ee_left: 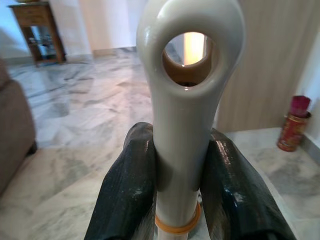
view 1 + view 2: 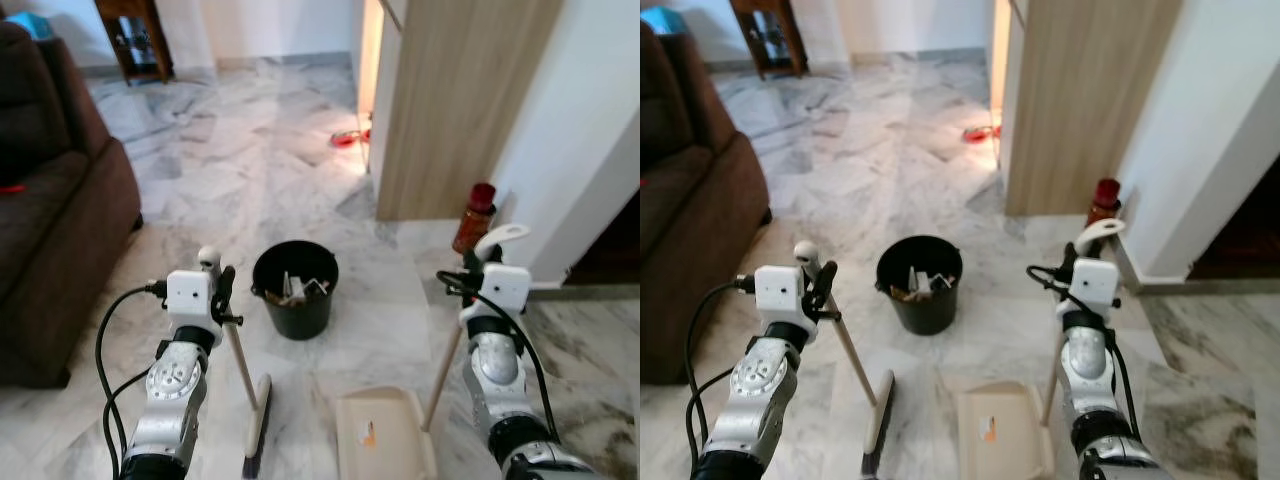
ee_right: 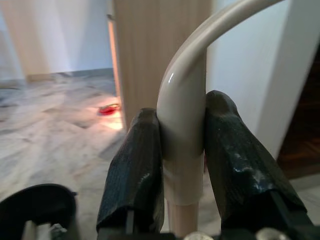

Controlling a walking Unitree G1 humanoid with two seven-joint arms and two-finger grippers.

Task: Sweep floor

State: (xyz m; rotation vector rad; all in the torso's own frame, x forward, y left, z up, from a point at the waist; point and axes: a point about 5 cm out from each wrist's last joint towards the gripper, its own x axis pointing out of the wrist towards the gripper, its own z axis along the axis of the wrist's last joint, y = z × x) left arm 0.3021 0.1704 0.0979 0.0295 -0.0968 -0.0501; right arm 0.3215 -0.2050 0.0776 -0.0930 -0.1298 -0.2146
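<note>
Head views: veined grey-white marble floor (image 2: pixel 250 130); round black bucket (image 2: pixel 295 290) holding pale scraps, standing between my two arms; brown fabric sofa (image 2: pixel 50 200) on my left; wood-grain panel (image 2: pixel 460 100) and a red-capped bottle (image 2: pixel 474 218) by the white wall. My left gripper (image 2: pixel 222 292) is raised well above bucket height, clamped on the broom (image 2: pixel 250 400), whose wooden stick slants down to a flat cream head on the floor. My right gripper (image 2: pixel 478 268) clamps the dustpan (image 2: pixel 385 435) stick; the cream pan lies flat just beside the broom head. Left wrist view: black textured fingers (image 1: pixel 125 195) pinch the smooth cream handle below its hanging loop. Right wrist view: fingers (image 3: pixel 137 170) grip the curved cream handle above the wood.
</note>
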